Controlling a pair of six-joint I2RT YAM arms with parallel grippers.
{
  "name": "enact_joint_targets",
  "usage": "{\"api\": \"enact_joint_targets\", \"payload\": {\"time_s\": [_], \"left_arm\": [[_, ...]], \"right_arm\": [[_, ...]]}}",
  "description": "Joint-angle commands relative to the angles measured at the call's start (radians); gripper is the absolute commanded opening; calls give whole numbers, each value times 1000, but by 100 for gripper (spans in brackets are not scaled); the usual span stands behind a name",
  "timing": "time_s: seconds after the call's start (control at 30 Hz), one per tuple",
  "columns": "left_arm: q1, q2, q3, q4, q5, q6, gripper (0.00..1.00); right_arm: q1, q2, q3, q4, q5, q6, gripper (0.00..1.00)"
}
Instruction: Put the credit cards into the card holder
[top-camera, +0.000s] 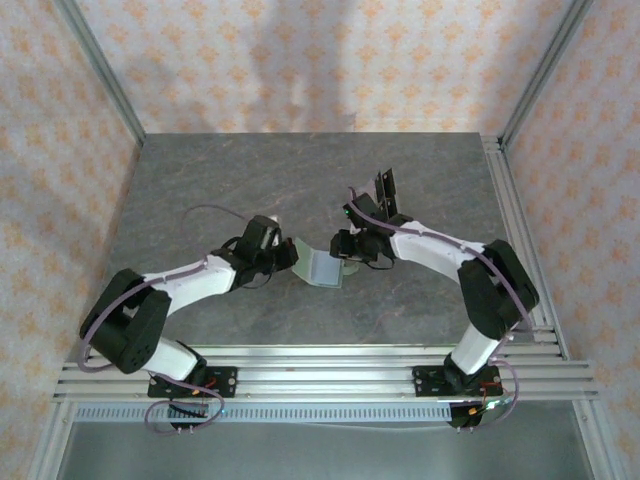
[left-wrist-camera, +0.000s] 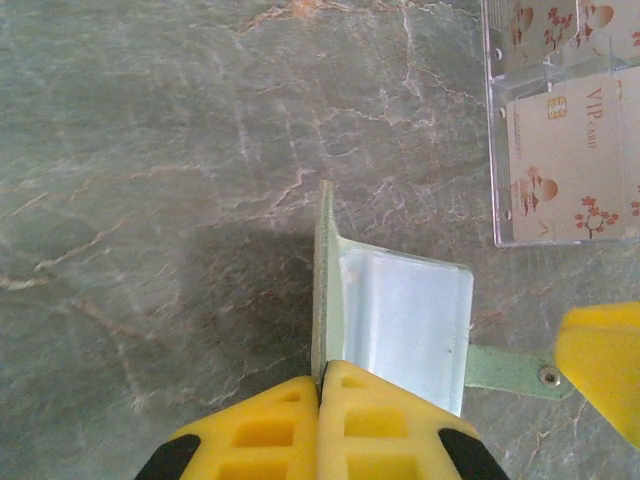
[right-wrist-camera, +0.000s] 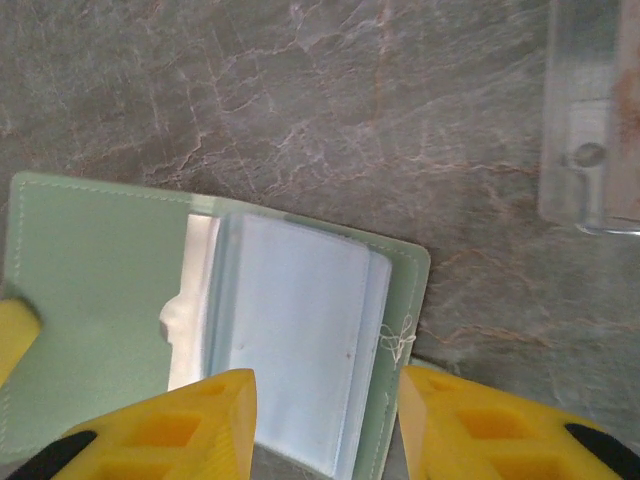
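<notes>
Our left gripper (left-wrist-camera: 322, 385) is clenched. Its two yellow fingers (left-wrist-camera: 262, 432) press together on the edge of one cover of the small sage-green folding card holder (right-wrist-camera: 90, 280). That cover stands upright off the table while the rest of the holder lies flat.

From the pinched cover the pale blue-white plastic sleeves (left-wrist-camera: 400, 310) spread out flat to the side. Past them the little green closing tab (left-wrist-camera: 505, 368), with its metal snap, rests on the stone-patterned surface.

Our right gripper (right-wrist-camera: 325, 385) is released, its yellow fingers standing apart on either side of the lower edge of the sleeve stack. We cannot tell whether either pad touches the holder. One of those fingers hangs just at the end of the tab.

The card holder sits open near the middle of the dark grey marbled table (top-camera: 200, 190), somewhat closer to the near edge than to the far one, between the two grippers. Beyond it, right of centre and toward the far edge, a clear plastic case (left-wrist-camera: 497, 120) sits apart from the holder. In it we see the greyish-mauve glossy credit cards (left-wrist-camera: 565, 160), printed with red blossoms and the letters VIP.
</notes>
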Motion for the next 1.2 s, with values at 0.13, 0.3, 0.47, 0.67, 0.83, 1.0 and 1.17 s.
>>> {"api": "enact_joint_targets", "payload": {"time_s": [0.13,0.3,0.47,0.67,0.83,1.0,1.17], "left_arm": [[-14,-81,-84,-5,-98,-45,0],[-17,-96,-105,-2,-112,-52,0],[-19,-104,-110,-6,-120,-47,0],[-20,-102,-109,-3,-119,-47,0],[-19,-96,-109,1,-120,-48,0],[-20,-98,-109,1,-120,-47,0],[-19,-100,-110,-1,-118,-46,0]], "right_arm": [[36,90,64,20,-28,14,43],[56,110,65,37,-32,28,43],[73,115,66,43,-27,35,43],[81,124,66,48,-27,40,43],[82,135,63,54,-31,41,43],[83,140,63,59,-33,43,43],[83,157,62,67,-41,43,43]]}}
